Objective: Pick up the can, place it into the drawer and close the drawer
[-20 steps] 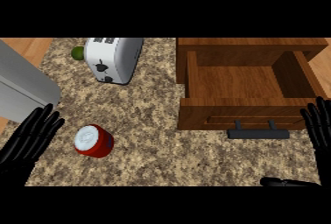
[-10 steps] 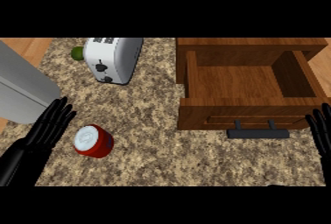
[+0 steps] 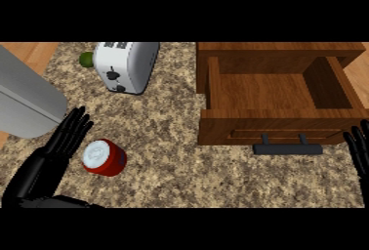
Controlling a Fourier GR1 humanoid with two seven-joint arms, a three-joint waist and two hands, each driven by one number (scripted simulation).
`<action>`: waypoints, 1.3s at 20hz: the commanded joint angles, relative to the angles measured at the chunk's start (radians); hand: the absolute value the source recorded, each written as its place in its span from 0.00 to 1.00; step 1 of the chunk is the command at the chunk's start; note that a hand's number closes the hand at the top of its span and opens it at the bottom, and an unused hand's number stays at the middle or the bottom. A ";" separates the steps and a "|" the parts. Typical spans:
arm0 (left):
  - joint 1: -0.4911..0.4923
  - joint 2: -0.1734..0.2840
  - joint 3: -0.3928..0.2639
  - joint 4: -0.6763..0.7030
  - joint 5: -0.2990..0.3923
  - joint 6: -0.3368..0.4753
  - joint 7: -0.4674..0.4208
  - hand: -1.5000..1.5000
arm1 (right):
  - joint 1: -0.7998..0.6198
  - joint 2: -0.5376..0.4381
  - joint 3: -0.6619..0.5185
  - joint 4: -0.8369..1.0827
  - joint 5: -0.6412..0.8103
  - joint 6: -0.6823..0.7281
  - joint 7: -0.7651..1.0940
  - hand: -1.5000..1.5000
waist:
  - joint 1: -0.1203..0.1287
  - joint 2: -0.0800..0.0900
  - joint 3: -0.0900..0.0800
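A red can with a white lid lies on the speckled counter at the lower left. My left hand is open, fingers straight, right beside the can on its left, the fingertips reaching just past it. The wooden drawer stands pulled open at the upper right, nothing inside it, with a dark handle on its front. My right hand shows only as straight fingers at the right edge, just right of the handle.
A white toaster stands at the top left with a green object behind it. A grey metal appliance fills the left side above my left hand.
My left hand has moved right and forward, closing in on the can's left side. My right hand has slid further toward the right edge.
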 commanded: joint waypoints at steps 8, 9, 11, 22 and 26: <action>0.015 0.015 0.063 0.250 -0.052 -0.050 -0.227 0.00 | 0.008 0.045 0.022 -0.064 0.025 -0.002 0.047 0.00 | 0.001 0.000 0.000; -0.002 -0.031 0.015 0.247 -0.114 0.002 -0.231 0.00 | -0.013 0.002 -0.048 -0.009 -0.016 0.036 0.015 0.00 | 0.000 0.000 0.000; -0.011 -0.006 0.067 0.353 -0.122 0.003 -0.302 0.00 | -0.052 -0.008 -0.031 0.007 0.001 0.031 0.036 0.00 | 0.000 0.001 0.000; -0.070 0.083 0.154 0.565 -0.116 -0.092 -0.468 0.00 | -0.033 0.046 0.001 -0.017 0.031 0.027 0.034 0.00 | -0.002 0.001 0.000; -0.086 0.051 0.128 0.605 -0.139 -0.067 -0.473 0.00 | -0.002 0.051 -0.013 -0.096 0.017 0.030 0.081 0.00 | -0.002 0.000 0.000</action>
